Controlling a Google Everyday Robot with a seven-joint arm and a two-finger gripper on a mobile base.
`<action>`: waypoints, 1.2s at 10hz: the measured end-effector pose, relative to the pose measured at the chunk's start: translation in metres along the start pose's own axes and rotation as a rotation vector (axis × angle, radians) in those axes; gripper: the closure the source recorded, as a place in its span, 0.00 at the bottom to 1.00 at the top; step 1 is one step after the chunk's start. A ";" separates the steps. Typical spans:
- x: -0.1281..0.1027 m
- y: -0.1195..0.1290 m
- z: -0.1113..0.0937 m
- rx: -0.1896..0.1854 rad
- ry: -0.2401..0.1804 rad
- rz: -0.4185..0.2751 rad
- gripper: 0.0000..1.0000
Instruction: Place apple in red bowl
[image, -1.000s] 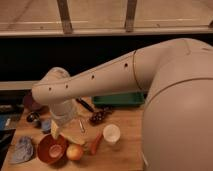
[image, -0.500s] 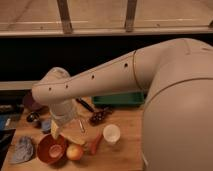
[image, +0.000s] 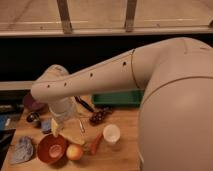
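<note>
place: robot test lab, seemingly | cues: robot arm (image: 100, 77) over wooden table (image: 122, 159), red bowl (image: 51, 148), white cup (image: 111, 134), green tray (image: 117, 98)

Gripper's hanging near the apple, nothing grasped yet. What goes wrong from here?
1. The apple sits right beside the red bowl. The gripper, open just above them, may clip the bowl's rim on the way down.
2. The orange carrot-like thing lies close on the apple's other side, so a finger could hit it.
3. The round apple may roll if nudged.
</note>
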 end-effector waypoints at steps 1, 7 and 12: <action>0.005 -0.009 0.005 -0.013 0.011 0.019 0.20; 0.036 0.008 0.069 -0.140 0.087 0.059 0.20; 0.053 0.041 0.092 -0.182 0.159 0.067 0.20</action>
